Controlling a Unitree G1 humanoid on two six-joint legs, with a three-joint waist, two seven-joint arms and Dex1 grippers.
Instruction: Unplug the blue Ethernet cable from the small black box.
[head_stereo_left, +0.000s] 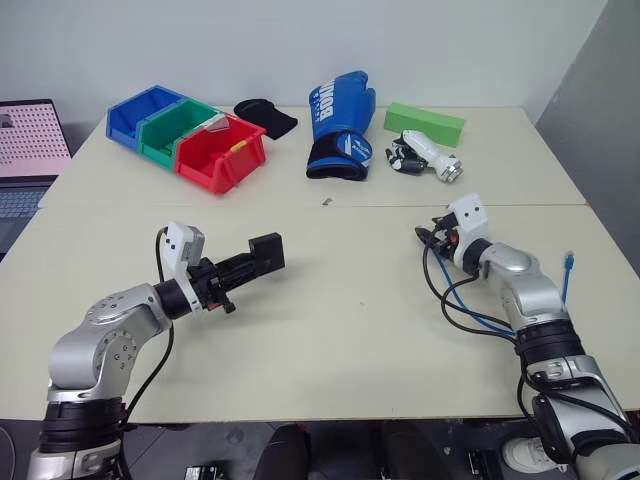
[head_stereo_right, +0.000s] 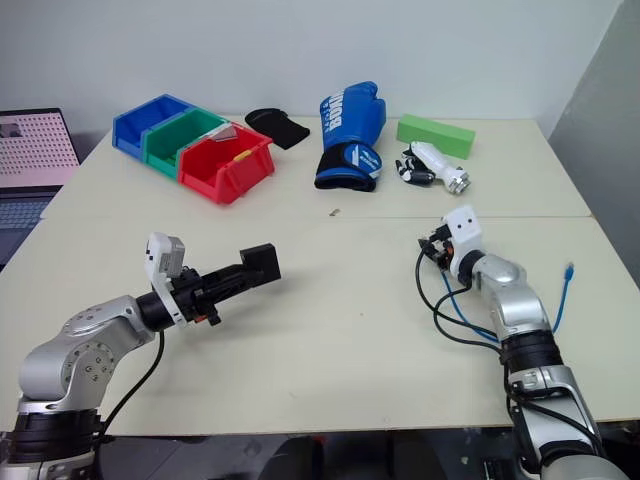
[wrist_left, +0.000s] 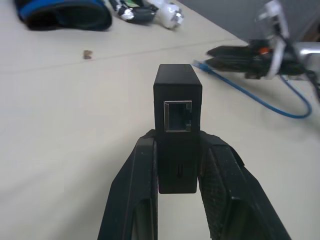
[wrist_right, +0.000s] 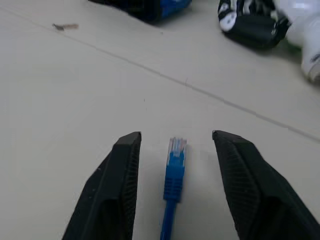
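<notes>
The small black box (wrist_left: 177, 107) sits at centre frame in the left wrist view, clamped between the left hand's (wrist_left: 177, 165) fingers, its empty port facing out. The blue Ethernet cable (wrist_right: 175, 165) lies unplugged on the surface (head_stereo_left: 350, 300), its plug between the right hand's (wrist_right: 176, 145) spread fingers, lower centre.

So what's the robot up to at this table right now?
It is unplugging a network cable, and the two are already apart. The left gripper holds the black box clamped above the table, its port empty. The right gripper is open, and the blue cable plug lies loose between its fingers, the rest of the cable trailing by the right arm. Bins, a boxing glove and other items sit at the far edge.
</notes>
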